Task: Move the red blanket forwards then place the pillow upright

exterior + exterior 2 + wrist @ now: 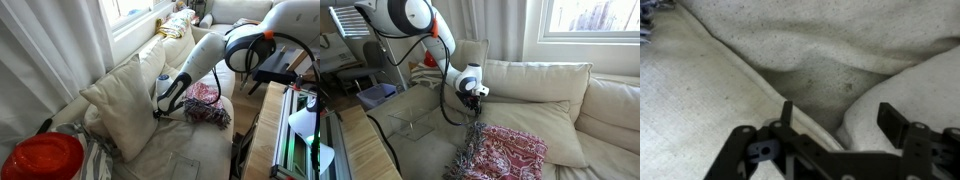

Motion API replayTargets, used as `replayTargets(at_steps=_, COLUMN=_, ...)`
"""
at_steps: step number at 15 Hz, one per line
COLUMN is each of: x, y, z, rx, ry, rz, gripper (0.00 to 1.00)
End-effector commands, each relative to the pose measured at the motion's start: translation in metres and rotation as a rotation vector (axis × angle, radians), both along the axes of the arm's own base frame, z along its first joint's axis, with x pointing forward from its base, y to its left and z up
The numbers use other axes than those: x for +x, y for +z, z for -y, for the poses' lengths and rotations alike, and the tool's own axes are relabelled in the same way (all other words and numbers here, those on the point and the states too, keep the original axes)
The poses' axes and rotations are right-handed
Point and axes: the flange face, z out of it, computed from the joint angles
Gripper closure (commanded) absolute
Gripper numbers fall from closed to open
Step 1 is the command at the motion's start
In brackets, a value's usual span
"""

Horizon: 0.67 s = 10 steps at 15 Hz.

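A large cream pillow (pixel 112 100) stands leaning against the sofa back; it also shows behind the gripper in an exterior view (pixel 470 55). The red patterned blanket (pixel 205 103) lies crumpled on the seat cushion, toward the front edge in an exterior view (pixel 505 150). My gripper (pixel 160 108) is at the pillow's lower edge, a short way from the blanket (pixel 472 95). In the wrist view its fingers (pixel 840 120) are open, with a cream pillow corner (pixel 900 95) bulging between them. I cannot tell whether they touch it.
The beige sofa (pixel 410 125) has large back cushions (pixel 540 80) under a window with white curtains (pixel 60 40). A round red object (pixel 42 157) sits at the near sofa end. A wooden table (pixel 268 120) and equipment stand beside the sofa.
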Motion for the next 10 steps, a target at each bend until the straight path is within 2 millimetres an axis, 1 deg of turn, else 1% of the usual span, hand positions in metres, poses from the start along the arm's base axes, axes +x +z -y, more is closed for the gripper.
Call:
replayTargets(at_steps=1, x=-0.009, y=0.013, z=-0.019, rx=-0.109, ry=0.156, rz=-0.009, gripper=0.0)
replayTargets(at_steps=2, x=-0.01, y=0.016, z=-0.023, rx=-0.14, ry=0.192, rz=-0.007, gripper=0.0)
replayTargets(at_steps=5, x=-0.014, y=0.013, z=-0.024, rx=-0.238, ry=0.297, rz=-0.024, gripper=0.0)
replayTargets(at_steps=8, x=-0.015, y=-0.001, z=-0.016, rx=-0.356, ry=0.391, rz=-0.038, gripper=0.0)
replayTargets(at_steps=9, x=-0.012, y=0.009, z=-0.023, rx=-0.276, ry=0.333, rz=-0.028, gripper=0.0)
replayTargets(at_steps=10, x=-0.012, y=0.007, z=-0.019, rx=-0.302, ry=0.356, rz=-0.03, gripper=0.0)
